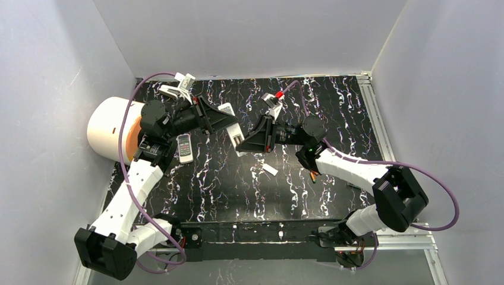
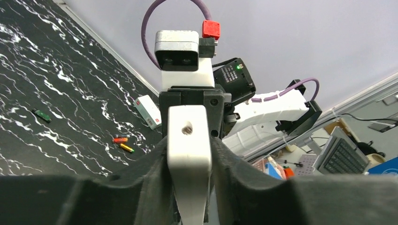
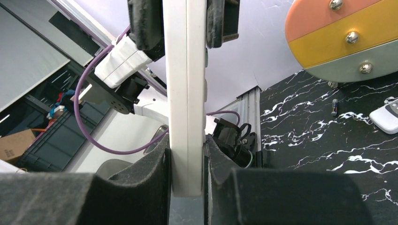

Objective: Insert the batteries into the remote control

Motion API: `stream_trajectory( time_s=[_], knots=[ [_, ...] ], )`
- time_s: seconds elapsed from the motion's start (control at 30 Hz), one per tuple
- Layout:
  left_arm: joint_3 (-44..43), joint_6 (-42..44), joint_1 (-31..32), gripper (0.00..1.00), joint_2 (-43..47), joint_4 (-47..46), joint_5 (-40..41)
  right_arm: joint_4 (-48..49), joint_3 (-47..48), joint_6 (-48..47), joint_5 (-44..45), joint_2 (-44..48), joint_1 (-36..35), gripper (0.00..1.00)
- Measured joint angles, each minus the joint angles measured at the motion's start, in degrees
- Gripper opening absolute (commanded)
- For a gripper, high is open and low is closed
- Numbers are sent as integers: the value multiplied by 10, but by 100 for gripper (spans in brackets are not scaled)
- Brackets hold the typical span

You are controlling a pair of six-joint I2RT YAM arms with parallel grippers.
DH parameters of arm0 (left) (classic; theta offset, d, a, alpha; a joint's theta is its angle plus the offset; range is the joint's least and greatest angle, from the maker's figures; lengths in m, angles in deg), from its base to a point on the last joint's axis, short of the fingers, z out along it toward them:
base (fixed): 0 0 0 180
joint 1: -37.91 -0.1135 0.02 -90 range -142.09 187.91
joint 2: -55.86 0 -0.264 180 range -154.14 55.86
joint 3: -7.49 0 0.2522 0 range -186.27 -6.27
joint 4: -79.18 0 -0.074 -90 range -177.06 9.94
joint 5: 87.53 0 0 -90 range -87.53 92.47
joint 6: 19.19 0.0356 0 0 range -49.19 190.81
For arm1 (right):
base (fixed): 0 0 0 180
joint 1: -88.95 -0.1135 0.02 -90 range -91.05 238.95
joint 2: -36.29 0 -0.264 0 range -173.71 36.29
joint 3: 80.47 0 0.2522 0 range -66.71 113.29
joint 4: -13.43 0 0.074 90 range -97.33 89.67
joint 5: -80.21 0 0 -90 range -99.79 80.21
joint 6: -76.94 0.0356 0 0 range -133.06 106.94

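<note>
Both grippers hold one white remote control (image 1: 236,139) in the air over the middle of the mat. My left gripper (image 1: 235,130) is shut on one end of the remote control (image 2: 188,154); its black fingers (image 2: 141,187) press both sides. My right gripper (image 1: 245,143) is shut on the other end of the remote control (image 3: 187,117), which runs up to the left arm's jaws. Two small batteries (image 2: 122,143), one orange-red and one yellowish, lie on the mat by the right arm (image 1: 313,176). A dark slim battery (image 3: 334,107) lies further off.
A second, smaller remote (image 1: 185,147) lies on the mat near the left arm. A large white cylinder (image 1: 110,135) with an orange and yellow end (image 3: 342,37) lies at the far left. A small white piece (image 1: 270,169) and a tiny green part (image 2: 41,115) lie on the mat.
</note>
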Motion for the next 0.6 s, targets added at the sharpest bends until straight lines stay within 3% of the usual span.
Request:
stream_trajectory(
  time_s=[0.13,0.17,0.3,0.37,0.47,0.6],
  knots=[
    [0,4,0,0,-8,2,-2,-23,2,-24,-10,2,0,3],
    [0,6,0,0,-9,2,-2,-33,3,-32,-9,3,1,8],
    [0,13,0,0,-12,2,0,-78,12,-61,-7,13,3,54],
    [0,23,0,0,-12,5,7,-107,16,-74,2,19,6,67],
    [-2,54,2,0,-7,54,60,-171,17,-108,18,30,12,78],
    [-14,107,3,0,-7,176,179,-336,22,-186,79,68,31,79]
  ],
)
